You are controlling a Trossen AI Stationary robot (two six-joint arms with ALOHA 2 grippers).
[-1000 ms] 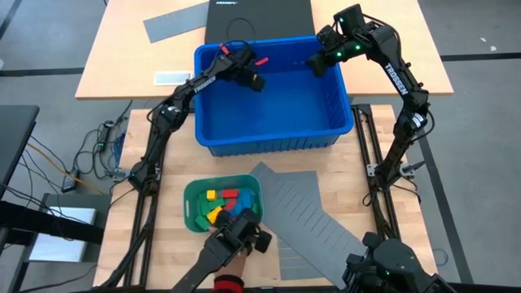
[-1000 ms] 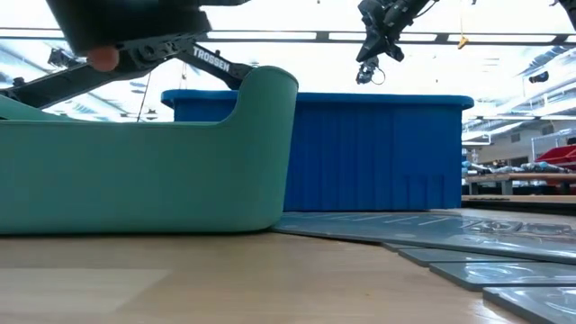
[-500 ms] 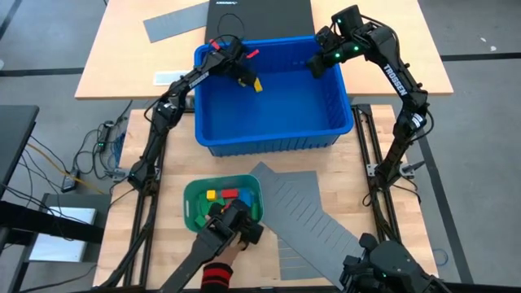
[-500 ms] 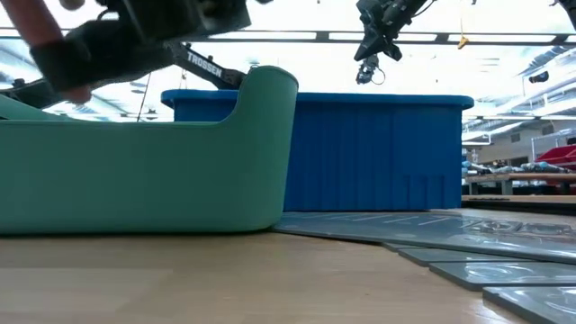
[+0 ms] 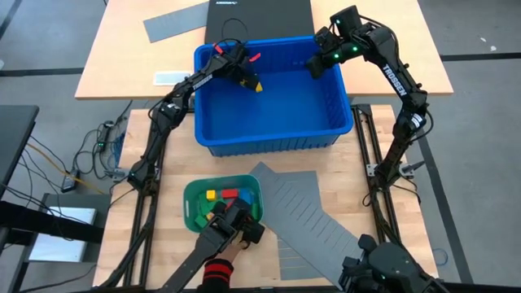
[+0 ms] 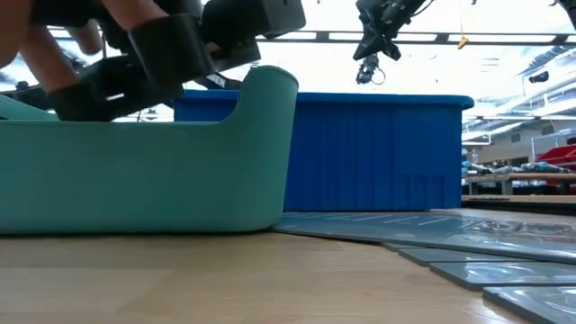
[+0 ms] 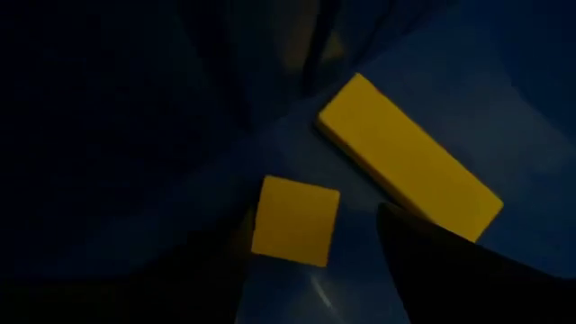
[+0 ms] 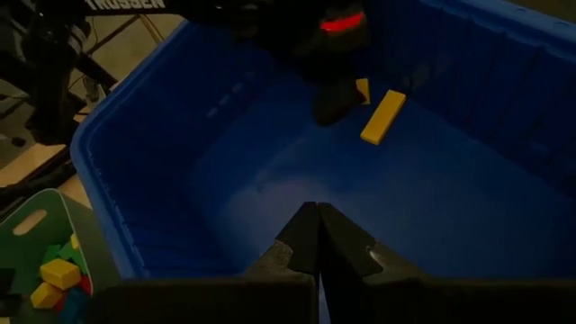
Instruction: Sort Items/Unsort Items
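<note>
**Two yellow blocks lie loose in the blue bin under your left gripper**

Where the big blue bin (image 5: 273, 134) sits at the far half of the table, you have your left gripper (image 5: 247, 79) reaching over its far-left corner with its fingers spread apart and nothing between them. In your left wrist view a long yellow block (image 7: 409, 157) lies flat on the bin floor, and a small square yellow block (image 7: 295, 220) lies just beside it, near the gap between the fingers but not pinched. The rest of the bin floor gives you wide room, with the walls close only at that corner.

Your right gripper (image 5: 316, 64) hangs over the bin's far-right corner, fingers pressed together and holding nothing; its wrist view looks across the bin floor at the long block.

At the near side the teal tray (image 5: 192, 191) holds a jumble of red, yellow, green and blue blocks (image 5: 225, 197). A person's hand (image 5: 234, 230) with a dark tool is at the tray's near rim. The grey slotted sheet (image 5: 305, 216) lies flat just beside the tray, reaching toward the bin's near wall.
</note>
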